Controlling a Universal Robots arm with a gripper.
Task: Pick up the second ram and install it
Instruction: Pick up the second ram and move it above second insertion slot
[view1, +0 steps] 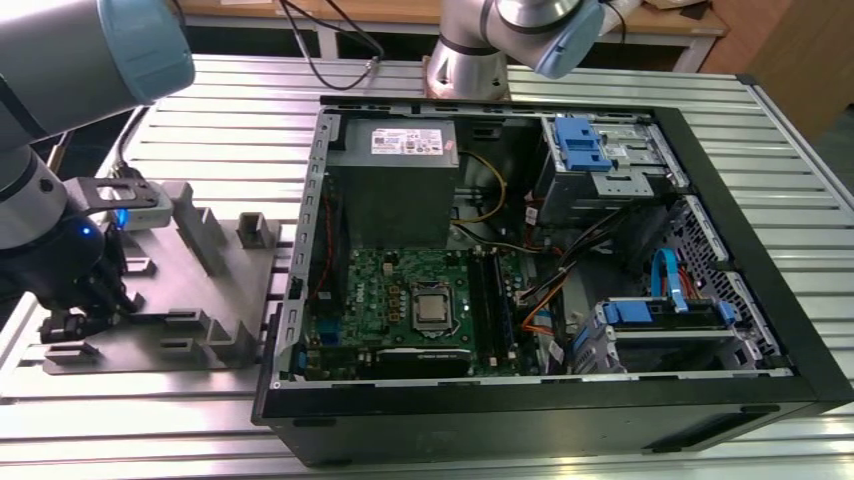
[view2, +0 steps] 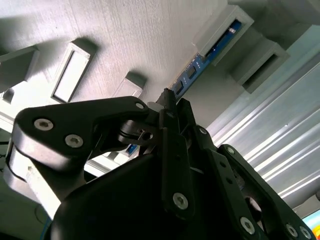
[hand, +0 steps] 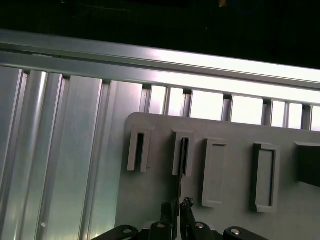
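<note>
The second ram (view2: 202, 62) is a thin board with dark chips, standing on edge in the grey fixture plate (view1: 160, 300). One end sits in a slotted grey block (hand: 183, 155) and the board runs back under my fingertips. My gripper (view2: 166, 98) is down over the ram, and its black fingers (hand: 187, 212) are closed against the board's two faces. In the exterior view my gripper (view1: 83, 318) is low at the near left corner of the plate, to the left of the open computer case (view1: 300, 300).
Several grey blocks (view1: 200, 235) stand up from the fixture plate around my gripper. The case holds a green motherboard (view1: 414, 300), cables and blue drive cages (view1: 587, 145). Another arm's base (view1: 474, 60) stands behind the case. A ribbed aluminium table (view1: 134, 420) lies underneath.
</note>
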